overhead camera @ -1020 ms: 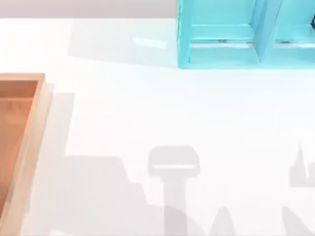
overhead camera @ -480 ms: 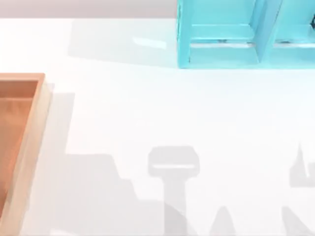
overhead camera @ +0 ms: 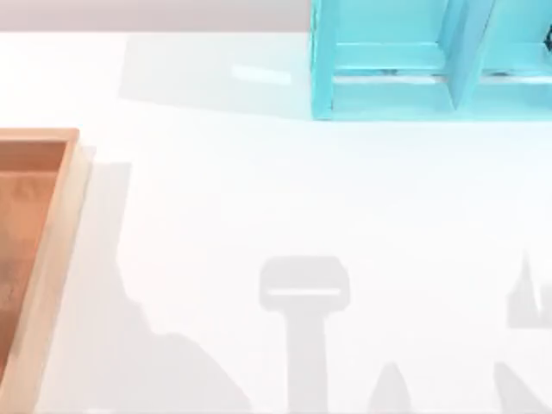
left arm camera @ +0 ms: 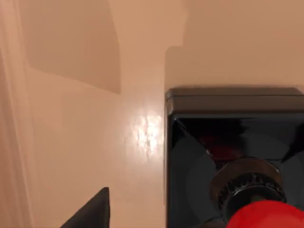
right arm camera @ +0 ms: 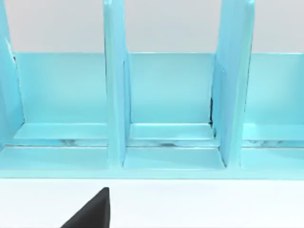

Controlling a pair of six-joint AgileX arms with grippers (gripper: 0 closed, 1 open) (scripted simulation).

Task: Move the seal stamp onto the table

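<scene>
Change: since the earlier top views, the grey shadow near the counter's lower left has shrunk back toward the bottom edge; tray and shelf have not moved.
Seal stamp [left arm camera: 235,161]: it stands on the pale wood floor of the tray [overhead camera: 39,233], black block base down, red knob up, close under the left wrist camera.
Handling: likely light and rigid; the glossy knob may slip, so the flat sides of the black base, or the ridged neck under the knob, look like the safer hold.
Left pincer [left arm camera: 92,211]: one dark fingertip shows beside the stamp, apart from it; I cannot tell whether it is open or closed.
Right pincer [right arm camera: 92,211]: parked facing the turquoise shelf [overhead camera: 414,60]; finger state, cannot tell.
Counter [overhead camera: 276,198]: white, beside the tray, the stamp's destination.
</scene>
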